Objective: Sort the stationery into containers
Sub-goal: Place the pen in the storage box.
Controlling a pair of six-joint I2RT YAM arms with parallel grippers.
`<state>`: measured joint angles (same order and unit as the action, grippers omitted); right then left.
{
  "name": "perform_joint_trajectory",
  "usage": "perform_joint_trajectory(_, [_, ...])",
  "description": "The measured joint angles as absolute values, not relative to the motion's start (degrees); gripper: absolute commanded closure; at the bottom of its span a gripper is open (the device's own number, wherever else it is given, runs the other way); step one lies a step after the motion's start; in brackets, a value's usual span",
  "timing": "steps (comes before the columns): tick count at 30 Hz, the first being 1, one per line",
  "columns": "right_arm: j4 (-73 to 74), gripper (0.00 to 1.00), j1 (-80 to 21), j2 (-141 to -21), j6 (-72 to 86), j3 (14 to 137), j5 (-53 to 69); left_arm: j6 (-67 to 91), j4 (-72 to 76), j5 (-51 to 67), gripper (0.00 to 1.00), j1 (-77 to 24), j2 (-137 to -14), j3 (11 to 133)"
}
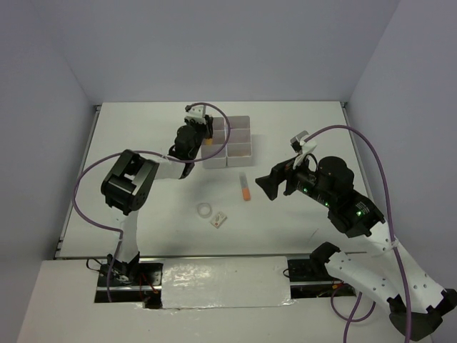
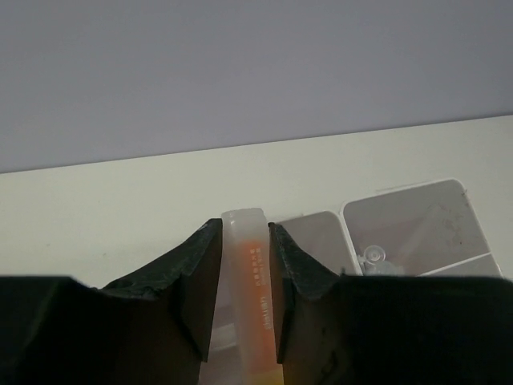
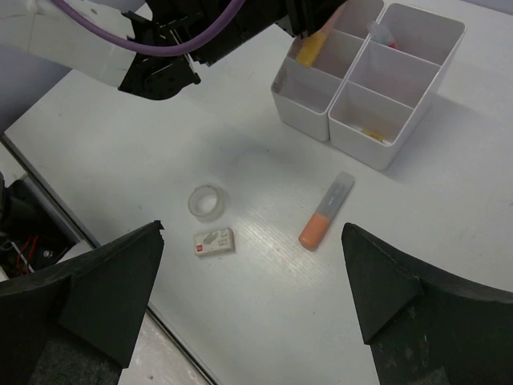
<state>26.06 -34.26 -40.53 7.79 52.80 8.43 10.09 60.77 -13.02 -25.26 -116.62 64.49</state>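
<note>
My left gripper [image 2: 244, 228] is shut on a yellow highlighter with a clear cap [image 2: 248, 277] and holds it over the left side of the white six-box containers [image 1: 240, 143]. The held highlighter shows in the right wrist view [image 3: 314, 46], dipping into a box of the containers [image 3: 346, 80]. My right gripper [image 3: 252, 228] is open and empty above the table. Below it lie an orange highlighter [image 3: 325, 212], a clear tape ring [image 3: 206, 200] and a white eraser [image 3: 213, 241]. These also show in the top view: highlighter [image 1: 245, 187], tape ring [image 1: 206, 210], eraser [image 1: 219, 220].
Some boxes hold small items: a clear and red piece [image 3: 383, 32] and something yellow [image 3: 370, 132]. The left arm [image 1: 128, 182] stretches across the left of the table. White walls ring the table; its near edge [image 3: 96, 241] is close to the eraser.
</note>
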Motion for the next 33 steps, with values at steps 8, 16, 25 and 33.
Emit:
perform_joint_trajectory(8, [26.06,0.00,-34.33,-40.51,7.79,52.80,8.43,11.03,60.99,-11.25,0.42,-24.86,-115.77,62.67])
perform_joint_trajectory(16, [26.06,0.00,-34.37,-40.73,7.79,52.80,8.47,12.27,59.11,-10.66,0.24,-24.84,-109.95,61.43])
perform_joint_trajectory(25, [26.06,0.00,-34.65,-40.86,7.75,52.80,8.86,14.35,48.90,-13.61,0.24,-25.30,-105.06,64.18])
perform_joint_trajectory(33, [26.04,0.00,-34.74,-41.32,7.73,52.80,8.84,18.13,9.41,-20.75,0.36,-28.36,-107.81,92.99])
